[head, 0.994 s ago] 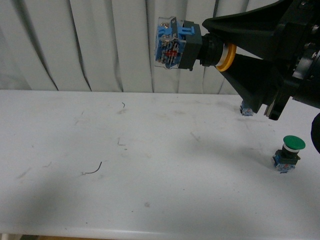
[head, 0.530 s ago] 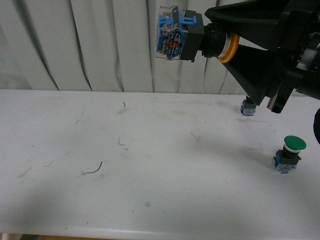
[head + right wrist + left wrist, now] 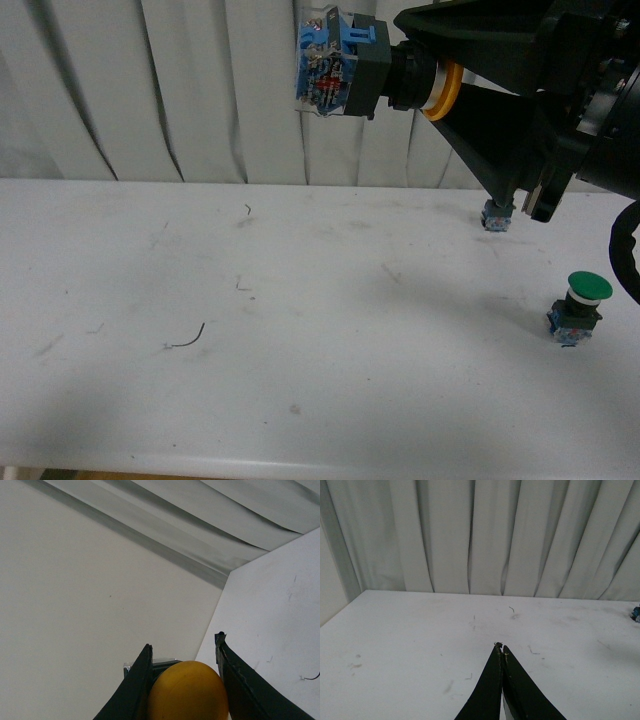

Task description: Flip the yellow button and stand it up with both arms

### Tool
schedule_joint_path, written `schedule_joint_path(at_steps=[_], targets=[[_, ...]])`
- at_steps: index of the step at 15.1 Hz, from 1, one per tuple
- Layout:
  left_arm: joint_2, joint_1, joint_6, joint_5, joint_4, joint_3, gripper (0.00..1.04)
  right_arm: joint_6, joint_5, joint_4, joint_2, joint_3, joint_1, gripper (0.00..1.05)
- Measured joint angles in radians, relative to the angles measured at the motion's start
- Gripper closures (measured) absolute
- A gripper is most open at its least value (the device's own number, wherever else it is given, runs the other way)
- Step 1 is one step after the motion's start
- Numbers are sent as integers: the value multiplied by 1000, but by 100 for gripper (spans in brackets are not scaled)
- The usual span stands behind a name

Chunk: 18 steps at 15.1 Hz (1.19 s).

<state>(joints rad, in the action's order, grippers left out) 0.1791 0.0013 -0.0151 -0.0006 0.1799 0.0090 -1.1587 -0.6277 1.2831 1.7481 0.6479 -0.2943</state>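
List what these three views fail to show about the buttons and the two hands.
- Front view: the far button shows only its blue base; the right hand covers its cap.
- Right wrist view: the yellow button shows mostly cap, which hides its body.
- Front view: the left hand is out of frame; only the left wrist view shows it.

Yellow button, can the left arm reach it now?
Probably yes: the right gripper holds the yellow button aloft by its cap, its blue block end bare toward the left. The left gripper is shut.
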Motion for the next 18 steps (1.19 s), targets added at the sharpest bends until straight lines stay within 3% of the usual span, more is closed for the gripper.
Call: schedule_joint_path(at_steps=[1, 2, 7, 9, 11, 15, 18], targets=[[-15, 0, 0, 0, -19, 0, 103, 0, 0, 0, 0, 0, 0, 70], [-133, 0, 0, 3, -188, 1, 103, -1, -1, 2, 4, 0, 1, 70], [-170, -1, 0, 0, -184, 1, 103, -2, -6, 0, 24, -12, 43, 70], [-170, -1, 0, 0, -183, 1, 77, 135, 31, -86, -11, -12, 79, 70], [-170, -1, 0, 0, -183, 1, 54, 460, 138, -352, -60, 41, 133, 70], [-170, -1, 0, 0, -183, 1, 7, 1001, 355, -613, -12, 164, 277, 70], [-170, -1, 1, 0, -183, 1, 7, 1131, 418, -696, 68, 285, 315, 70]])
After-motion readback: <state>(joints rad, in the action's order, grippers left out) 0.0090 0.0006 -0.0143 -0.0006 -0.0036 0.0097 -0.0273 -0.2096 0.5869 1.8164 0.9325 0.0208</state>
